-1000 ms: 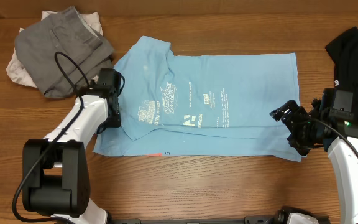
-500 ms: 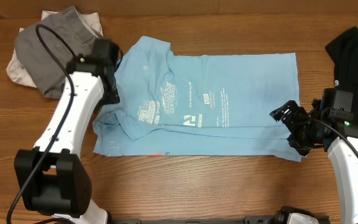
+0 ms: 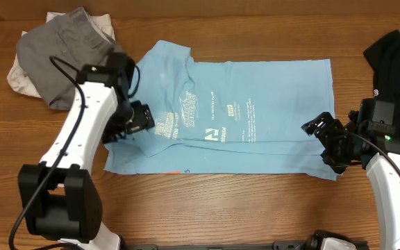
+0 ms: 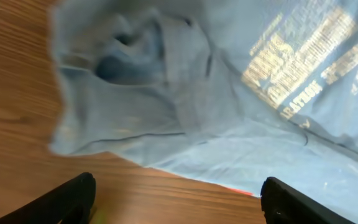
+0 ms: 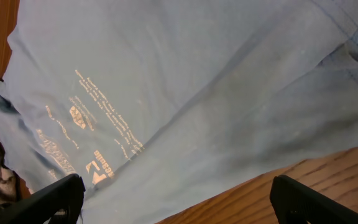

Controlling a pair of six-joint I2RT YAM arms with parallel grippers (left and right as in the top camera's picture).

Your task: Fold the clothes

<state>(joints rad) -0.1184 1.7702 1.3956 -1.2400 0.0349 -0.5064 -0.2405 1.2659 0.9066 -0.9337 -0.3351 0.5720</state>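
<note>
The light blue T-shirt [image 3: 255, 104] lies flat in the middle of the table [image 3: 221, 208], print side up, with a long fold running along its lower part and its left sleeve bunched up. The left gripper [image 3: 139, 118] hangs over that left side, just beside the white print. In the left wrist view its fingers [image 4: 73, 196] stand wide apart with nothing between them, and the crumpled sleeve and bare wood lie below; the tips are clear of the cloth. The right gripper [image 3: 325, 144] sits at the shirt's lower right corner, jaws spread fully. In the right wrist view its fingers [image 5: 55, 196] frame the folded blue cloth and a strip of table without pinching anything. A grey garment [image 3: 68, 55] lies heaped on an off-white garment [image 3: 18, 78] at the far left corner, apart from the shirt, and a black garment [image 3: 394, 52] lies at the far right edge.
</note>
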